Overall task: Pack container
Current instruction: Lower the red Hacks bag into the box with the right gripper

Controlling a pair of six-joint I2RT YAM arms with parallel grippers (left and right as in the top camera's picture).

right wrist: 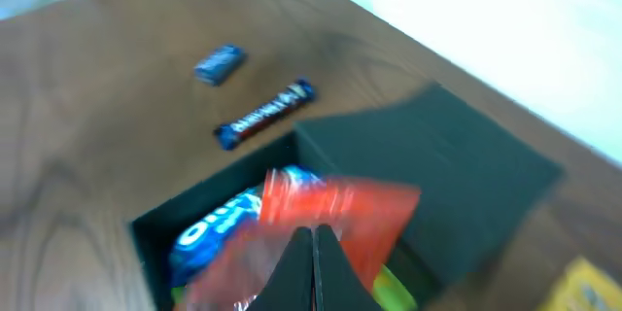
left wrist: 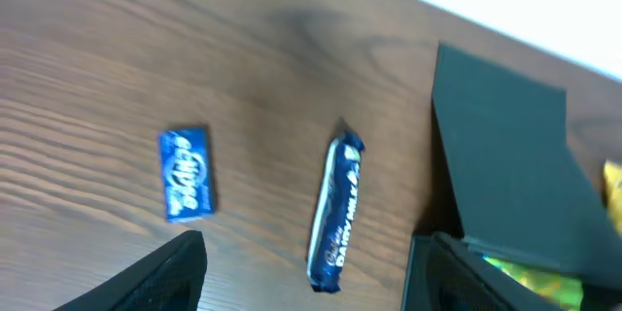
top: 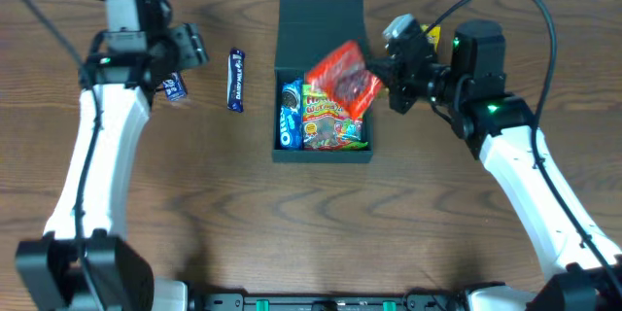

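The dark teal-green container (top: 321, 155) stands open at the table's middle, its flap lid (top: 321, 17) lying back. Inside are a blue Oreo packet (top: 290, 113) and a colourful green sweets bag (top: 335, 121). My right gripper (top: 389, 76) is shut on a red packet (top: 345, 76), held tilted over the container's right side; in the right wrist view the fingers (right wrist: 313, 243) pinch the red packet (right wrist: 350, 204). My left gripper (top: 192, 47) is open and empty above the table, left of the container; its wrist view (left wrist: 309, 245) shows a blue Dairy Milk bar (left wrist: 335, 209) below.
The Dairy Milk bar (top: 235, 79) and a small blue packet (top: 174, 87) lie on the table left of the container. A yellow item (right wrist: 583, 287) lies to the container's right, mostly hidden under my right arm. The table's far edge runs just behind the lid.
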